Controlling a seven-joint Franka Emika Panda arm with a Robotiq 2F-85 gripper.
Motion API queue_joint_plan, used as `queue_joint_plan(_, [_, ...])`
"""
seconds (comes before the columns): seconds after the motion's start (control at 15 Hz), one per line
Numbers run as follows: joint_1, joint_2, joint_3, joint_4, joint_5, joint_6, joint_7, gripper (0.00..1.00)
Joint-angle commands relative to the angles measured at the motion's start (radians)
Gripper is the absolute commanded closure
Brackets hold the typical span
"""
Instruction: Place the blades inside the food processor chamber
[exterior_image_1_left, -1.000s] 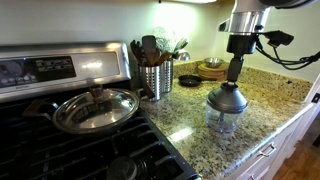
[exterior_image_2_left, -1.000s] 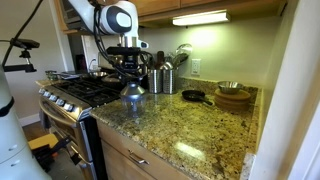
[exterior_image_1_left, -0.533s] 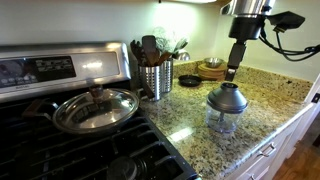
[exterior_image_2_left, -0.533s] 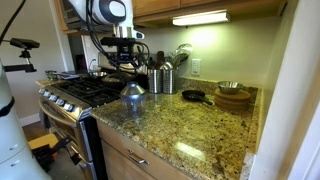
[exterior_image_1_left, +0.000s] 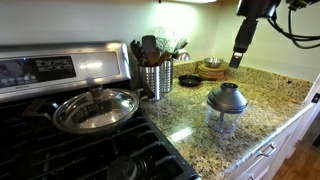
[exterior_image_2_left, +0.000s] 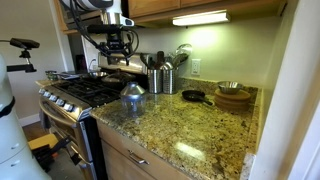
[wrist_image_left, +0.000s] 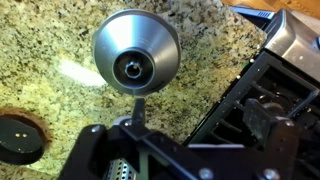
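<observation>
Left to right on my feed: one stove (exterior_image_1_left: 50, 68) carrying one glass-lidded pan (exterior_image_1_left: 95, 108). Next come two steel utensil canisters (exterior_image_1_left: 155, 78) and one food processor chamber (exterior_image_1_left: 221, 123) on the tabletop (exterior_image_1_left: 185, 125). The chamber is capped by one grey dome (exterior_image_1_left: 227, 98). My gripper (exterior_image_1_left: 238, 52) hangs high at the right. Only the wrist view shows the dome's open collar from above. It also shows my jaws (wrist_image_left: 138, 104), open and empty, outside and well apart from the chamber.
</observation>
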Motion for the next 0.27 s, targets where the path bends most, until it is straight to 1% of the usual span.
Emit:
queue_joint_plan(0.0, [0.009, -0.001, -0.009, 0.0, -0.004, -0.002, 0.004, 0.0])
queue_joint_plan(0.2, [0.009, -0.001, -0.009, -0.004, -0.004, -0.002, 0.004, 0.0])
